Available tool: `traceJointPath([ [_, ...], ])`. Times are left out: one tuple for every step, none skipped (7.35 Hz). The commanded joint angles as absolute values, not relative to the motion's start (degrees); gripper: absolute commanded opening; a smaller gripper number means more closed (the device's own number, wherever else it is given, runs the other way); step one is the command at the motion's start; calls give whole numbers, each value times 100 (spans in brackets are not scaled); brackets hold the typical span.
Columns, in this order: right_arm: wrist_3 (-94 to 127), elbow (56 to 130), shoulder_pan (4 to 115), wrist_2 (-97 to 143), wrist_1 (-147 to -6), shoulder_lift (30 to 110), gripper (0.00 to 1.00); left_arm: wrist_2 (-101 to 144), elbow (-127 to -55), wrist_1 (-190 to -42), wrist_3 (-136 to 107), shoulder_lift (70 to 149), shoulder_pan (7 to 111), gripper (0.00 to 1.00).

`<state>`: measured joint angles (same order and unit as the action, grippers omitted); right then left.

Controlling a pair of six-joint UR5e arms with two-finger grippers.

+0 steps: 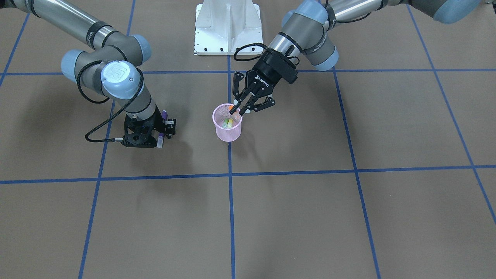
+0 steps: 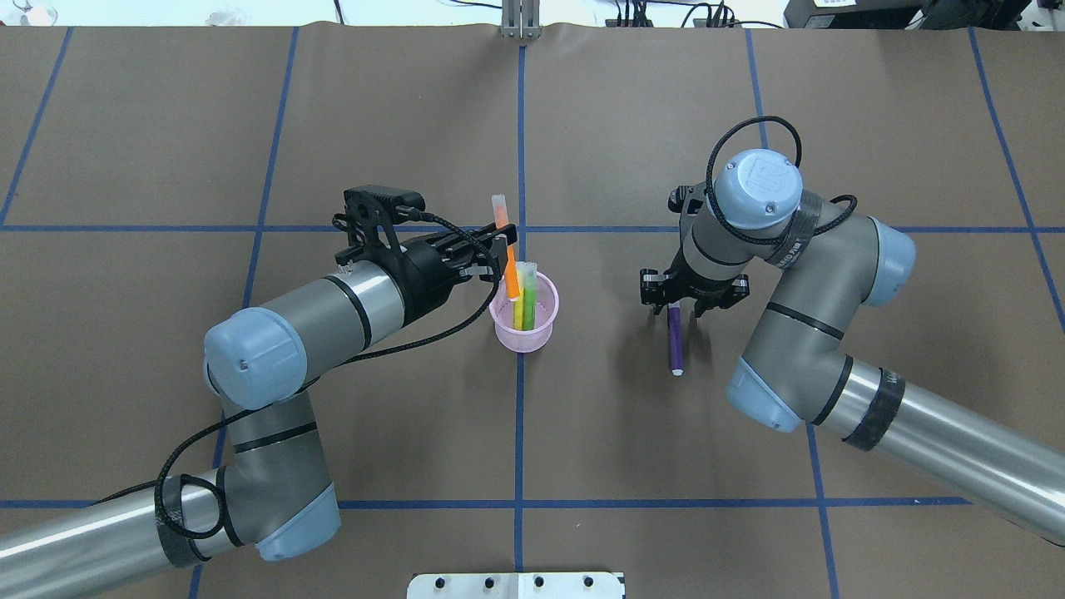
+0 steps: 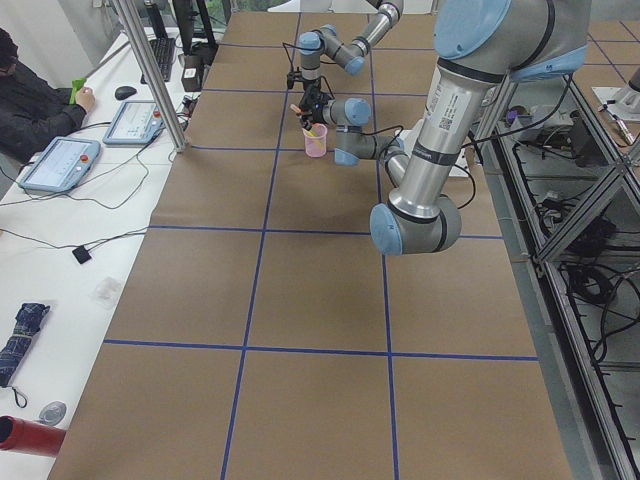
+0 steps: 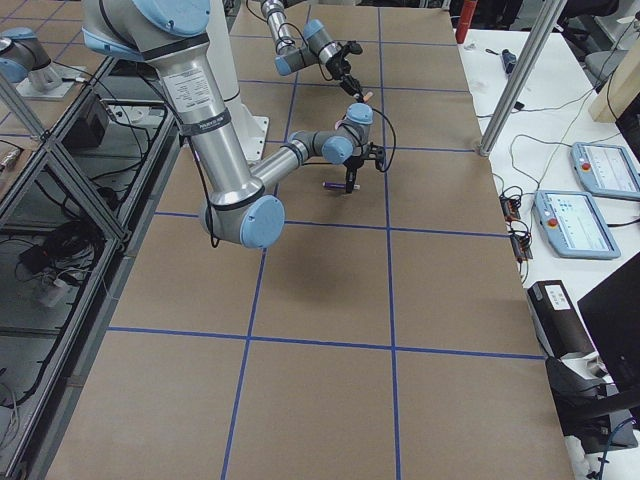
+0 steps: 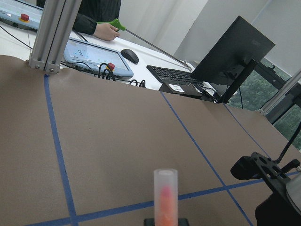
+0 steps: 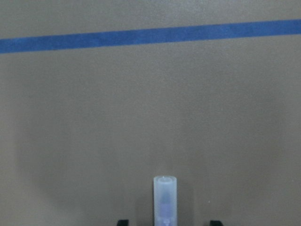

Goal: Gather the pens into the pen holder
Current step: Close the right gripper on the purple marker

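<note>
The pink mesh pen holder [image 2: 524, 333] [image 1: 228, 133] stands near the table's middle with a green pen [image 2: 530, 287] and a yellow pen [image 2: 519, 304] upright inside. My left gripper [image 2: 502, 248] [image 1: 237, 112] is shut on the orange pen [image 2: 510, 270], which is tilted with its lower end at the holder's rim and its cap [image 5: 165, 188] pointing away. The purple pen [image 2: 676, 341] [image 1: 159, 140] lies on the table to the holder's right in the overhead view. My right gripper [image 2: 676, 306] hangs over its near end, open, with a finger on each side and not touching it.
Blue tape lines [image 2: 521, 150] divide the brown table into squares. The white robot base [image 1: 228, 27] stands at the table's edge. A person [image 3: 30, 100] sits at a side desk with tablets, and a monitor and keyboard [image 5: 169, 74] lie beyond the far edge.
</note>
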<state>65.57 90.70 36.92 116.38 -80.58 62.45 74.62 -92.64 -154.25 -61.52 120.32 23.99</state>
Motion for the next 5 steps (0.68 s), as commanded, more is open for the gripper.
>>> traceJointPath([
  [6557, 9070, 3683, 11637, -8060, 6249, 60, 7462, -9264, -15425, -6152, 12032, 2399, 0],
  [6557, 9062, 3665, 11637, -8060, 6249, 60, 7462, -9255, -15425, -6152, 12032, 2399, 0],
  [6557, 9062, 3656, 11637, -8060, 6249, 60, 7462, -9255, -15425, -6152, 12024, 2399, 0],
  [6557, 9027, 3656, 11637, -8060, 6249, 60, 7462, -9255, -15425, -6161, 12023, 2408, 0],
  [6557, 9026, 3656, 11637, -8060, 6249, 54, 7462, -9246, -15425, -6161, 12023, 2400, 0],
])
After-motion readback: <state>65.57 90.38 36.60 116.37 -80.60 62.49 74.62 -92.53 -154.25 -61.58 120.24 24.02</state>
